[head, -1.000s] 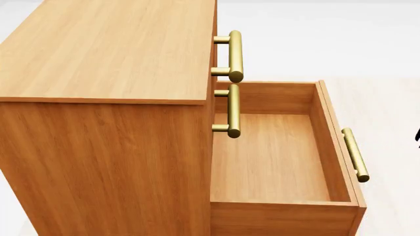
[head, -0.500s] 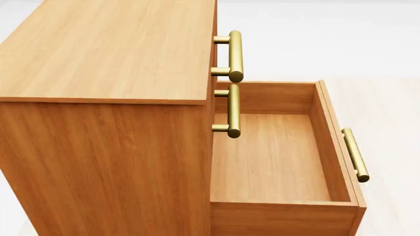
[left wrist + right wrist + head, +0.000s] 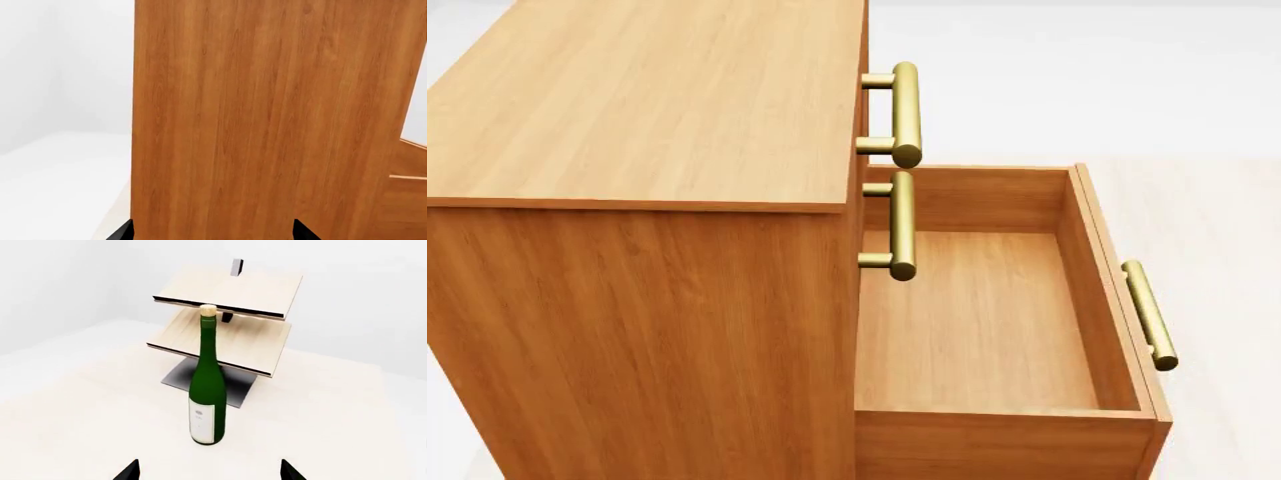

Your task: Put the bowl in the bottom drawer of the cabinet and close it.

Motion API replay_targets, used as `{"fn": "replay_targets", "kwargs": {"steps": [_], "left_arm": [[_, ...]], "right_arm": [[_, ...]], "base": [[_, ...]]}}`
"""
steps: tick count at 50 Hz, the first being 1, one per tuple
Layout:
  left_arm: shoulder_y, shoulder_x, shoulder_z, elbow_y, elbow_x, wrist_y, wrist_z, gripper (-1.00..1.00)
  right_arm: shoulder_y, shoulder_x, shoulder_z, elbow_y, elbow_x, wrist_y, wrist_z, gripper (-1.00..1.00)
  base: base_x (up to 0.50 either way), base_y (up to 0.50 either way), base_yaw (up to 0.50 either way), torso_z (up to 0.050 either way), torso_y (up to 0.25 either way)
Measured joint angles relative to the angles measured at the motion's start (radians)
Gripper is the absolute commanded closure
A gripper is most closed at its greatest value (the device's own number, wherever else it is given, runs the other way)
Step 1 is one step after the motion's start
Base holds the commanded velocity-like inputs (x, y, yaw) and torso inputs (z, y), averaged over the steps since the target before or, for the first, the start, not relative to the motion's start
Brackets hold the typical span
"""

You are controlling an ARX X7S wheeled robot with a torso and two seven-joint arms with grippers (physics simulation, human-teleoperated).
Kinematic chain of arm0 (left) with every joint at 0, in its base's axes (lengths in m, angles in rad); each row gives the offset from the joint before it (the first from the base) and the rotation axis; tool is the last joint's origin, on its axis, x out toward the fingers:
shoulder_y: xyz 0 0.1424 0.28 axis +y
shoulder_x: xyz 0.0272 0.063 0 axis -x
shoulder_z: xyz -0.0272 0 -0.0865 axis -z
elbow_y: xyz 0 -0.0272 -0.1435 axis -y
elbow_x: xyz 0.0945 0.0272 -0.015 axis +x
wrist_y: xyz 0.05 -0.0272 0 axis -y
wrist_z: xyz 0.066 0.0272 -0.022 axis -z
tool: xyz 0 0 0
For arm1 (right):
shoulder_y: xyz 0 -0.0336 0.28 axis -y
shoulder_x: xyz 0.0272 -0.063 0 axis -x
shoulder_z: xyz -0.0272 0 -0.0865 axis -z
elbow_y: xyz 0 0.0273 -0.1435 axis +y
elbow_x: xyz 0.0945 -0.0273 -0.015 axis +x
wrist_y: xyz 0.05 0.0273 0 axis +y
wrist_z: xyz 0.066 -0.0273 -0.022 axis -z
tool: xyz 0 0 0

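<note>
Here, bottom drawer (image 3: 981, 320) open, empty.

Bare simulated room (plain white walls): wood cabinet (image 3: 641, 250), green bottle (image 3: 207, 385), pale rack (image 3: 227, 315).

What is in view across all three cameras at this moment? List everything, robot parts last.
cabinet: one, orange-brown wood, fills the head view's left.
bottom drawer: one, orange-brown, pulled open, nothing in it.
brass handles: three, one on each drawer front.
green bottle: one, upright on the pale surface, white label, in front of the rack.
rack: one, pale wood, two tilted shelves on a dark base.
bowl: none in view.
left hand: dark fingertips apart, facing the cabinet.
right hand: dark fingertips apart, facing the bottle.
</note>
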Motion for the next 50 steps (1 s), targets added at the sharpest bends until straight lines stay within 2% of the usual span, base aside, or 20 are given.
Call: {"fn": "replay_targets", "kwargs": {"steps": [16,50], "left_arm": [[-0.004,-0.004,0.004,-0.001,0.000,0.000,-0.003,-1.00],[-0.007,-0.009,0.012,-0.010,-0.001,0.011,-0.008,-1.00]], "right_arm": [[0.006,-0.031,0.069,0.045,0.049,0.044,-0.001,-1.00],[-0.004,-0.035,0.108,0.098,-0.001,0.091,0.104,-1.00]], "base": [[0.00,0.00,0.00,0.000,0.000],[0.00,0.00,0.00,0.000,0.000]]}}
